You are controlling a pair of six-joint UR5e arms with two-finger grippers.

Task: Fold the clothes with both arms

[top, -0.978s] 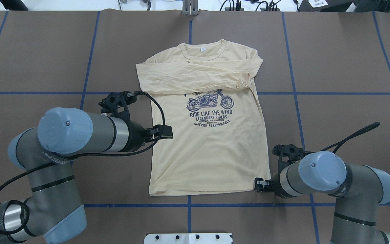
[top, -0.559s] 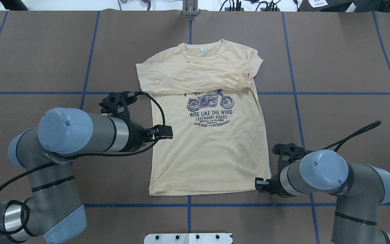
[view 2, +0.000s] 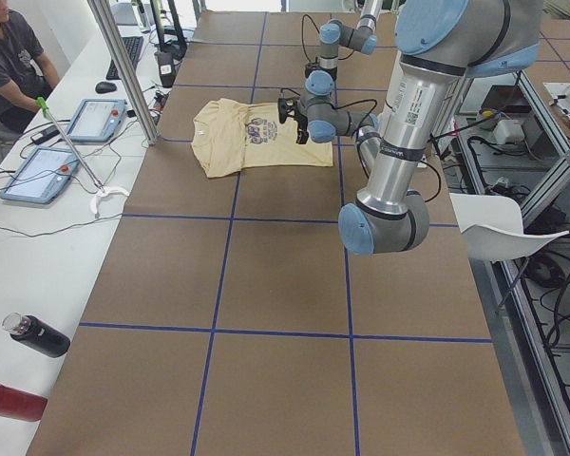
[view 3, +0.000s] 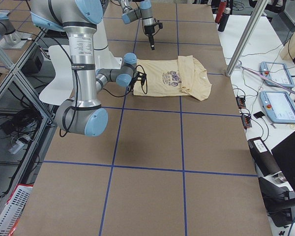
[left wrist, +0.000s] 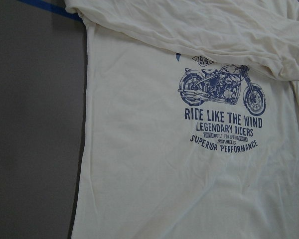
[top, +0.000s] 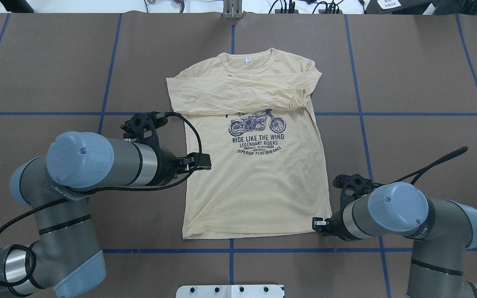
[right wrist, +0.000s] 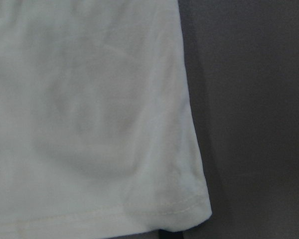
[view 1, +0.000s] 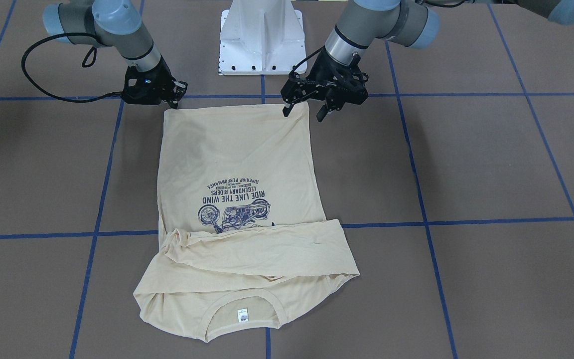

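Note:
The cream-yellow T-shirt [top: 255, 178] lies flat, print up, collar away from me, both long sleeves folded across the chest; it also shows in the front view [view 1: 237, 164]. My left gripper [view 1: 303, 113] is open and empty. It hovers above the shirt's left edge at mid-body [top: 202, 161]; its wrist view shows the motorcycle print [left wrist: 222, 92]. My right gripper [view 1: 175, 97] is low at the shirt's bottom right hem corner [top: 318, 225] and is shut. Its wrist view shows that hem corner [right wrist: 189, 209] close up.
The brown table [top: 429, 82] carries a blue tape grid. My white pedestal base [view 1: 262, 40] stands just behind the hem. An operator [view 2: 9, 66], tablets and bottles [view 2: 38, 337] are on the white bench beside the table.
My right arm has shifted slightly back and outward at the hem corner. The left arm and the shirt have not moved.

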